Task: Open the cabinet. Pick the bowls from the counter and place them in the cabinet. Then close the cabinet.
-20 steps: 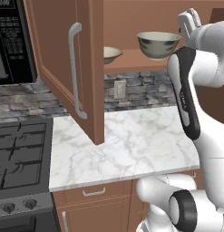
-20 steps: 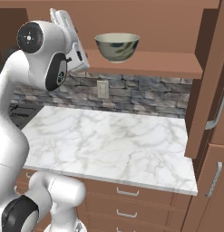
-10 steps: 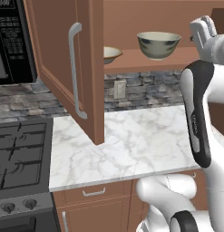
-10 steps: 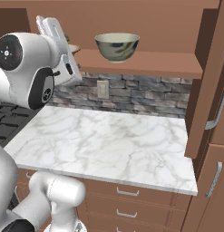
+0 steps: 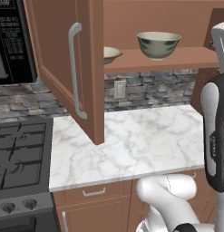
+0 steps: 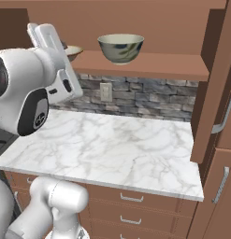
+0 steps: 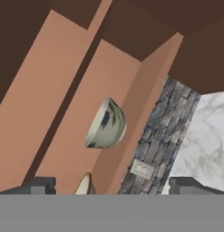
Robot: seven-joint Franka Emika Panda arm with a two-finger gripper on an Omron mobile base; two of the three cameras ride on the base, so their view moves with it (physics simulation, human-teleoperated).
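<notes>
From the left base view, both bowls already sit on the cabinet shelf [image 5: 177, 59]: the grey-green bowl [image 5: 158, 44] stands upright mid-shelf, and the cream bowl [image 5: 111, 54] peeks out from behind the left cabinet door [image 5: 65, 68], which hangs wide open over the marble surface [image 5: 127, 140]. Judging by this, the step in hand is closing up. The door's silver bar handle [image 5: 75, 72] faces the room, so a push on the outer panel or a hook behind the bar should swing it home. The sweep should stay clear of the grey-green bowl.

In the right base view, the grey-green bowl [image 6: 120, 47] holds nothing visible, and the cream bowl [image 6: 72, 51] lies beside it, half hidden by the arm. The right cabinet door [image 6: 220, 88] also stands open, well off from the grey-green bowl.

In the hand view, rolled sideways, the end effector [image 7: 111, 186] is spread wide and carries nothing; the grey-green bowl [image 7: 106, 124] rests on the shelf ahead, apart from both tips.
</notes>
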